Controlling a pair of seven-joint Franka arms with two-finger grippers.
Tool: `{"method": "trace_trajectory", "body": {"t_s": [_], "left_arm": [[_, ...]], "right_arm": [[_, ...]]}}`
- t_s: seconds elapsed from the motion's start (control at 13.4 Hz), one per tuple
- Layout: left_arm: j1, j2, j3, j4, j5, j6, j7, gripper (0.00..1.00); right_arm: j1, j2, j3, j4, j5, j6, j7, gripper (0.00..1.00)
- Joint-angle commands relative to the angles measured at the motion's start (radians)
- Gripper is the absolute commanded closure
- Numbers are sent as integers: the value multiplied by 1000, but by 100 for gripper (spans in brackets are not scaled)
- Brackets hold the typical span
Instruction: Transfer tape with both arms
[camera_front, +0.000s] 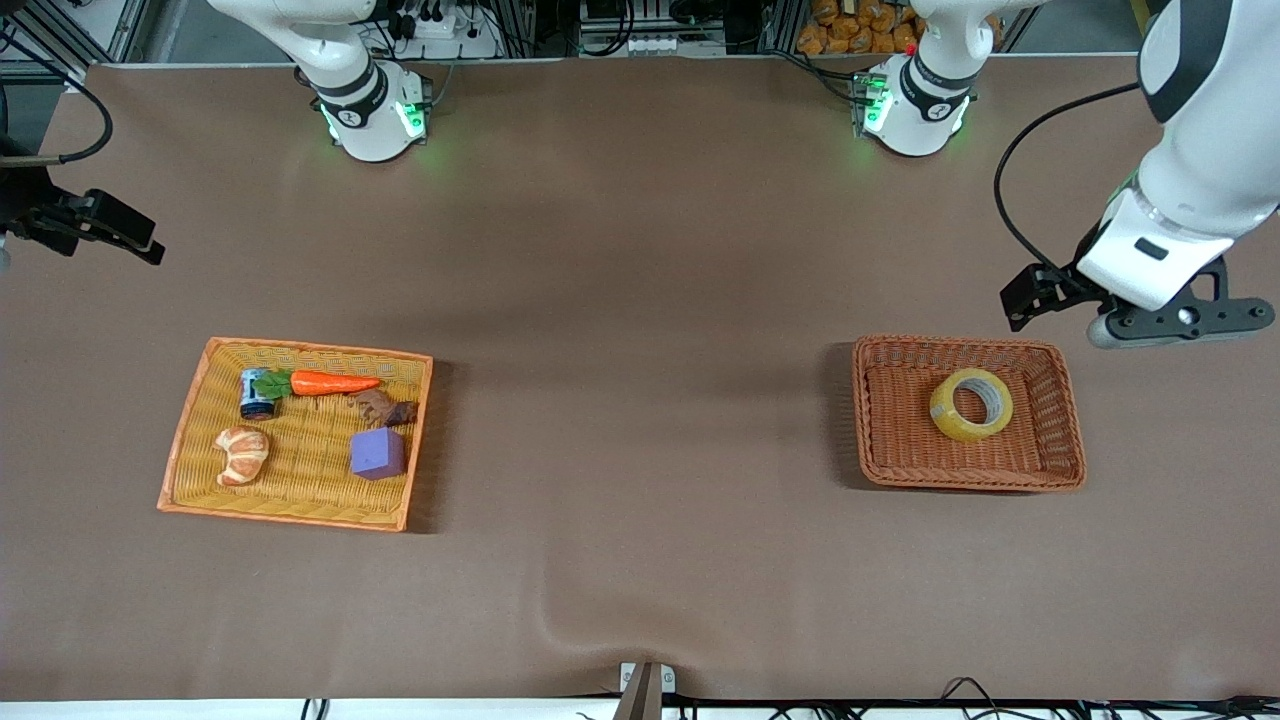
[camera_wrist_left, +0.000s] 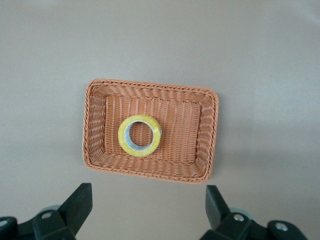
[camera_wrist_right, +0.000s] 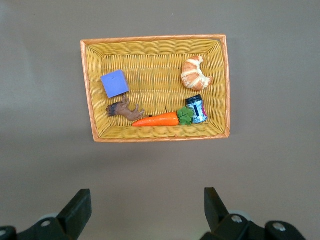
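Front view: tape (camera_front: 971, 404) lies flat in the brown basket (camera_front: 968, 482) toward the left arm's end of the table. Left gripper (camera_front: 1140, 305) hangs above the table beside that basket. Right gripper (camera_front: 95, 228) is over the table's edge, holding nothing.

Left wrist view: fingers (camera_wrist_left: 77, 202) spread wide, empty, tape (camera_wrist_left: 139, 135) in basket (camera_wrist_left: 94, 125) below.

Right wrist view: fingers (camera_wrist_right: 212, 204) wide apart, empty, over the yellow tray (camera_wrist_right: 90, 90) with purple cube (camera_wrist_right: 114, 83), carrot (camera_wrist_right: 157, 120), croissant (camera_wrist_right: 195, 74).
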Motion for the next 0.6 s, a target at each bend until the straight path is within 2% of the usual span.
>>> {"method": "trace_trajectory", "body": {"t_s": [0.0, 0.3, 0.52], "left_arm": [[6, -28, -7, 8, -14, -49, -16, 0], [17, -34, 4, 42, -57, -136, -20, 0], [19, -43, 6, 48, -74, -145, -20, 0]], "right_arm": [[-28, -6, 16, -8, 14, 0, -21, 0], [-30, -6, 16, -12, 14, -3, -22, 0], [-31, -6, 16, -11, 14, 0, -23, 0]]}}
